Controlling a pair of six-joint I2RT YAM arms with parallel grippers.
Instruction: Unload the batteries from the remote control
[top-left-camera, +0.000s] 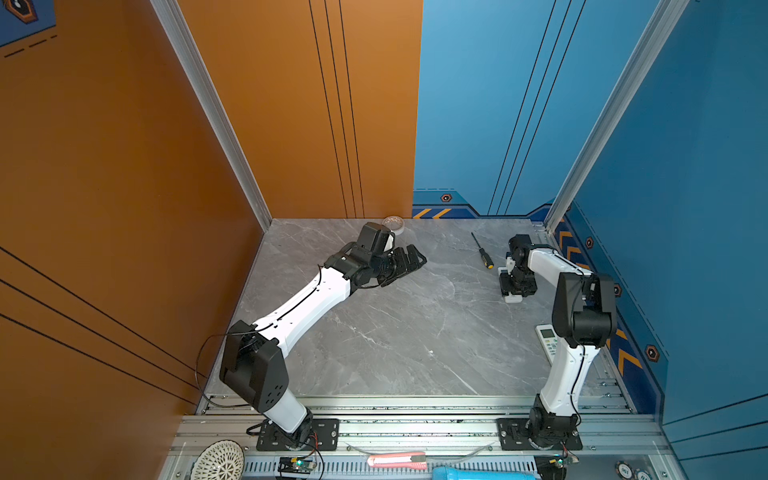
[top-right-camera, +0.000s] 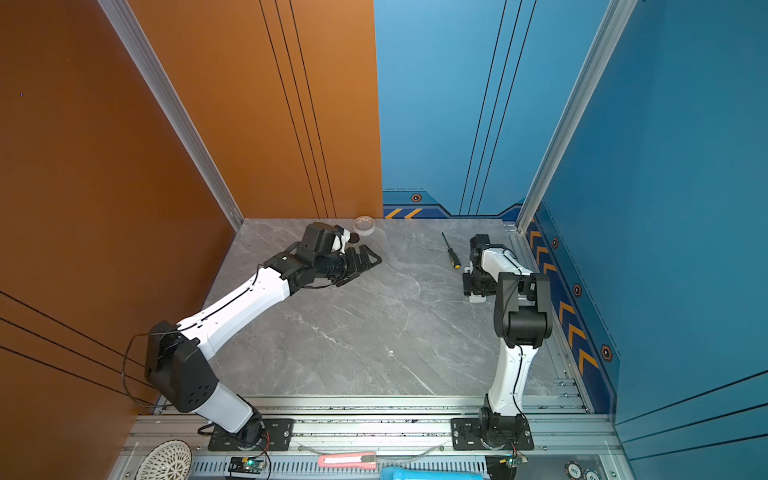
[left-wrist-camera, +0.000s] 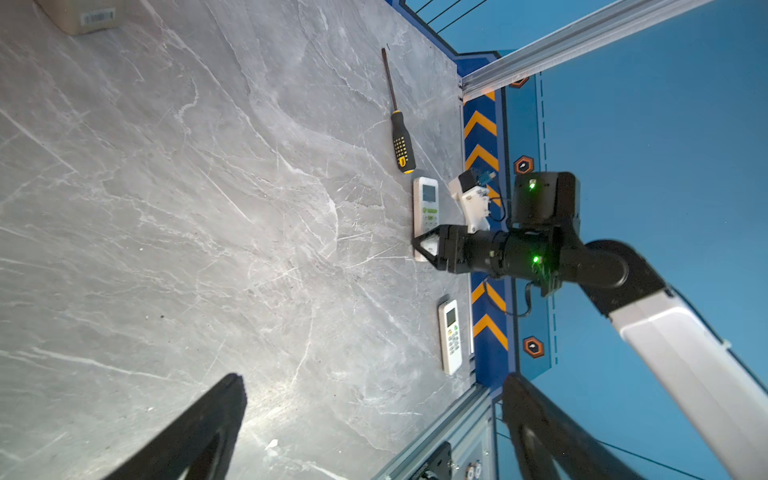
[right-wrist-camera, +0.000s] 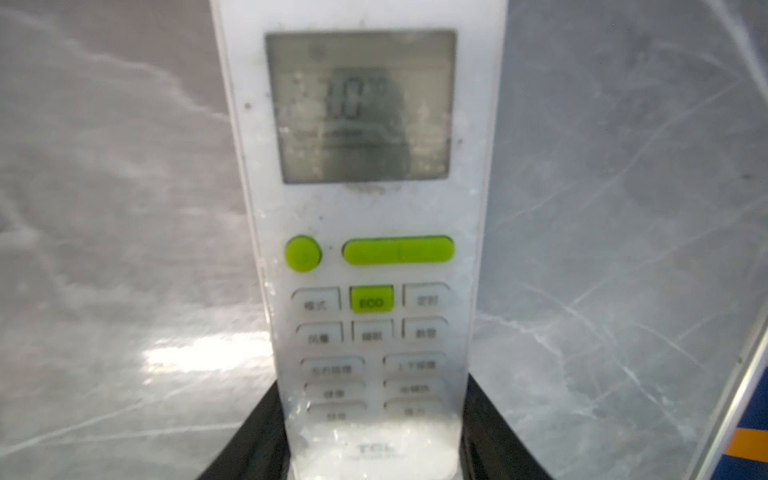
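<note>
**Top views.** The right gripper (top-left-camera: 515, 286) is down on the table (top-left-camera: 395, 332) at the back right, over the remote (top-left-camera: 514, 298). Only white slivers of the remote show past the black fingers. A screwdriver (top-left-camera: 482, 251) lies just beside it, not touching. A second remote (top-left-camera: 547, 338) lies nearer the front, partly hidden by the right arm's elbow. The left gripper (top-left-camera: 409, 268) hangs over the back middle, near a roll of tape (top-left-camera: 393, 224) and well apart from the remote. Its jaws are wide apart and empty. The layout is the same in both top views.

**Left wrist view.** The left gripper's fingers (left-wrist-camera: 208, 428) are spread wide with nothing between them. Across the table the right gripper (left-wrist-camera: 428, 249) sits at one end of the remote (left-wrist-camera: 428, 203), which lies flat, screen up. The second remote (left-wrist-camera: 451, 336) lies apart. The side of the tape roll shows at the edge.

**Right wrist view.** The remote (right-wrist-camera: 365, 208) is face up, with display and green buttons showing. Black fingers (right-wrist-camera: 257, 432) hug both long edges of the button end. No gap shows, so the jaws read as clamped on the remote.

**Batteries.** None are in sight in any view. I judge them to be inside the remote, behind a back cover that faces the table.

**Step in hand.** Securing the remote.

**Next move.** It calls for lifting the remote and turning it over so the cover faces up. The left gripper would then come across to work the cover off. The grip is on one end only, so the remote may pivot if raised fast.
</note>
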